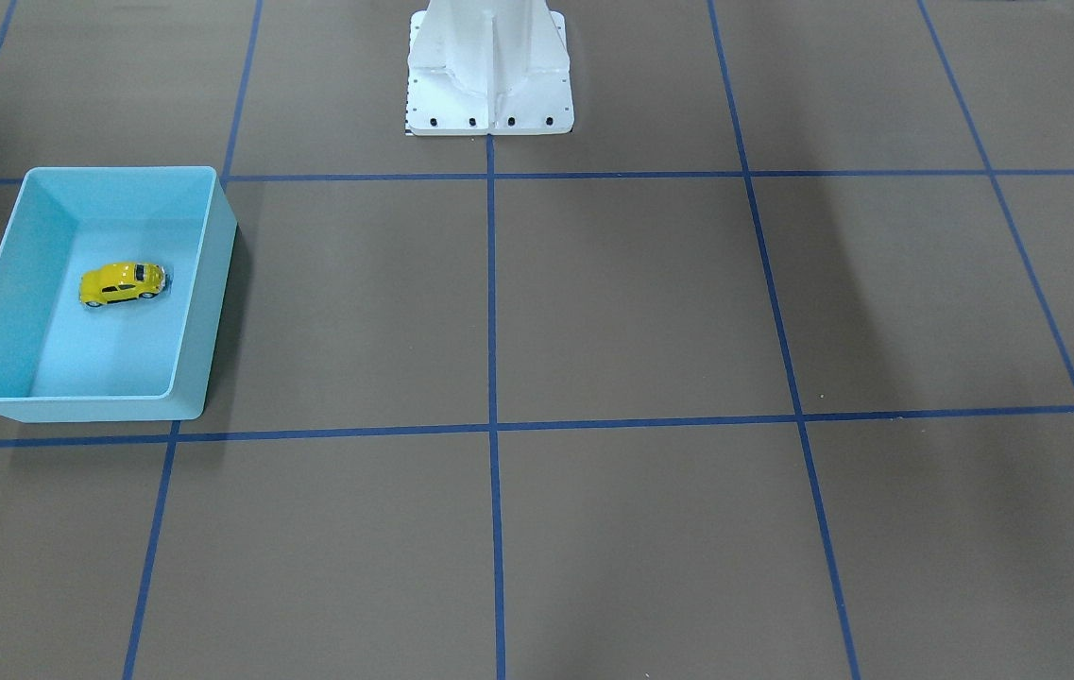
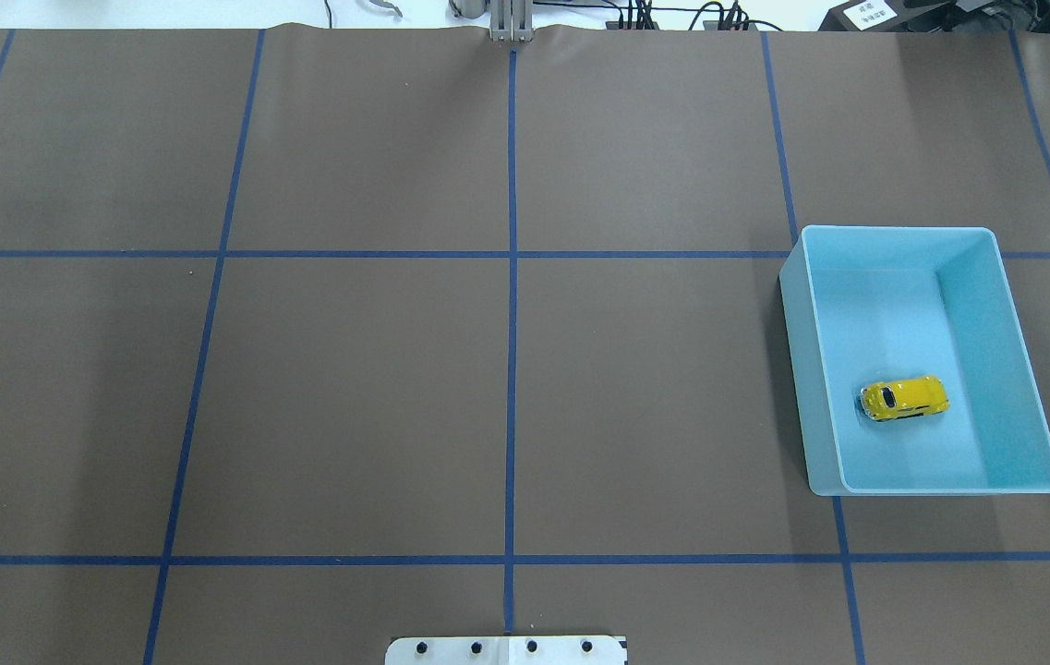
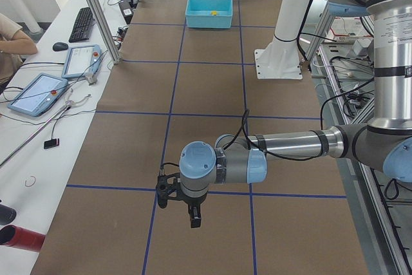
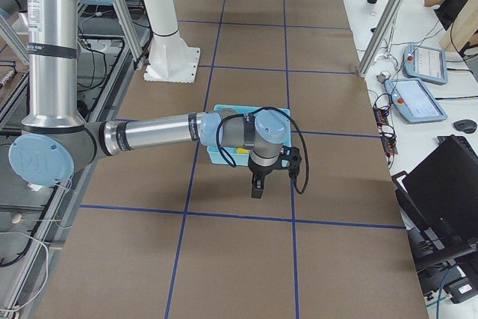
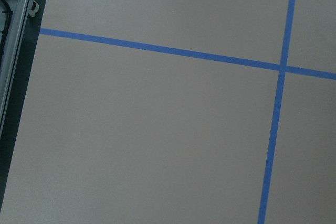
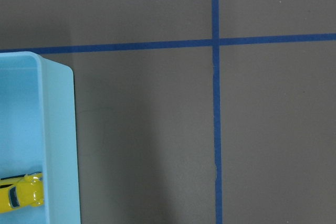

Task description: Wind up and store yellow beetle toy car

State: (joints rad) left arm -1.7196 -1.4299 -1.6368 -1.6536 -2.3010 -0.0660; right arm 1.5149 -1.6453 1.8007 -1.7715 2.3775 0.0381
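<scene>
Wheels down, the yellow beetle toy car point(image 2: 905, 398) sits inside the light blue bin point(image 2: 797, 369), clear of its walls. The right gripper point(image 4: 257, 189) hangs over the table point(image 2: 349, 397) just beside the bin; the left gripper point(image 3: 195, 221) hangs well apart, at the other end. I can't tell whether either pincer is open or closed.

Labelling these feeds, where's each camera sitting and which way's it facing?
Front-facing: across the table, facing the robot; white base shows.
Overhead: behind the robot, looking forward and down; base edge.
Exterior left: robot's left end, along the table; left arm, left claw.
Exterior right: opposite end; right arm, right claw.
Left wrist: downward at table; no body.
Right wrist: downward, light blue bin corner; no body.
Front-facing and overhead share the yellow beetle toy car inside the bin.
</scene>
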